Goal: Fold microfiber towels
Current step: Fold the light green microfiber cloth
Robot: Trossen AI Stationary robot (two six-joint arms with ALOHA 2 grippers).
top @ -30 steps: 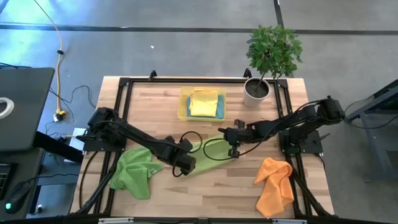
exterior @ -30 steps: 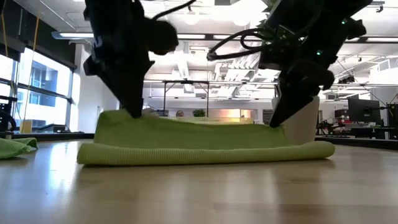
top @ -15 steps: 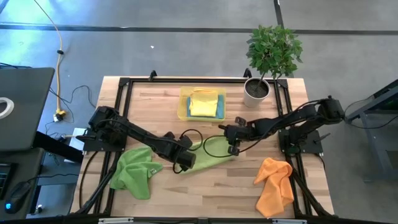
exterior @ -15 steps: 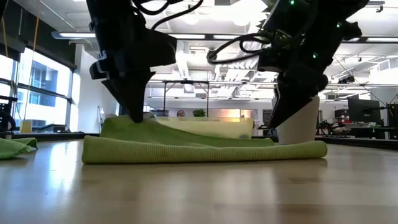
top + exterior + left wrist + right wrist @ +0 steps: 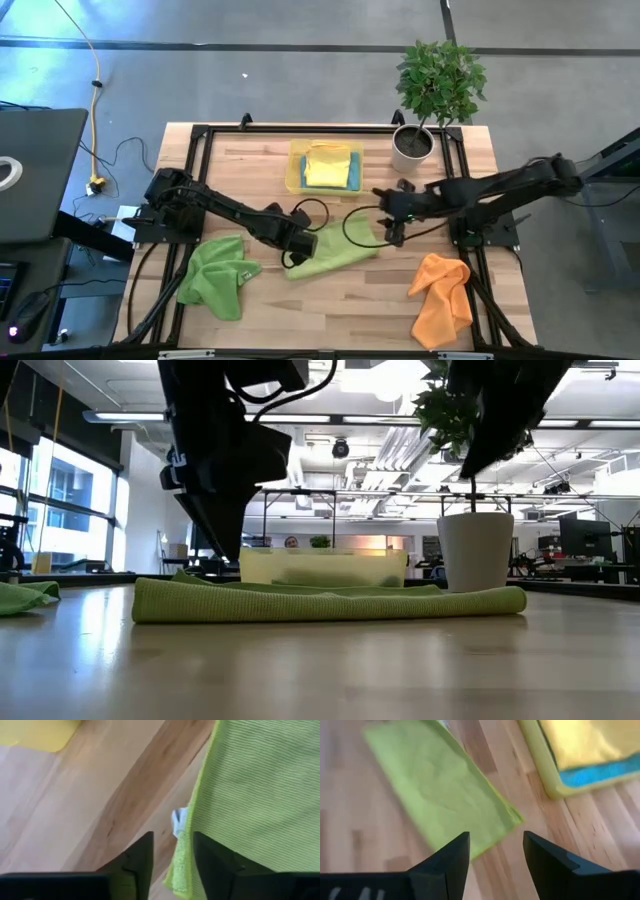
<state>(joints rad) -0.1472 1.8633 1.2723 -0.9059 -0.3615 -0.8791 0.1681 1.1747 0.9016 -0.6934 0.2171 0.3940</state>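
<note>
Five towels show on the wooden surface (image 5: 270, 190), taken here from the left side across to the right. Nearest the left edge lies a crumpled green towel (image 5: 217, 276), loose and bunched, well apart from both arms. Next comes the left hand (image 5: 298, 243), low over the left end of the folded green towel (image 5: 335, 252); in the left wrist view its two dark fingers (image 5: 141, 857) stand apart, with the towel's hem and a small white tag lying between them, so the hand is released and grips nothing. The folded green towel lies flat in the middle of the surface as a long, slightly slanted strip; the low view shows it as a low, even band resting on the wood. Behind it, toward the far edge, sits the translucent yellow tray (image 5: 296, 172), and in it a folded yellow towel (image 5: 327, 164) lies on top of a blue towel (image 5: 354, 174), whose edge shows along the tray's right side. To the right of the folded green towel hangs the right hand (image 5: 394, 230), raised clear of the cloth and just beside its right end; its fingers (image 5: 448, 857) are spread and empty in the right wrist view. A potted plant (image 5: 432, 95) stands at the far right corner. Near the front right corner lies an orange towel (image 5: 443, 296), crumpled and apart from everything else.
</note>
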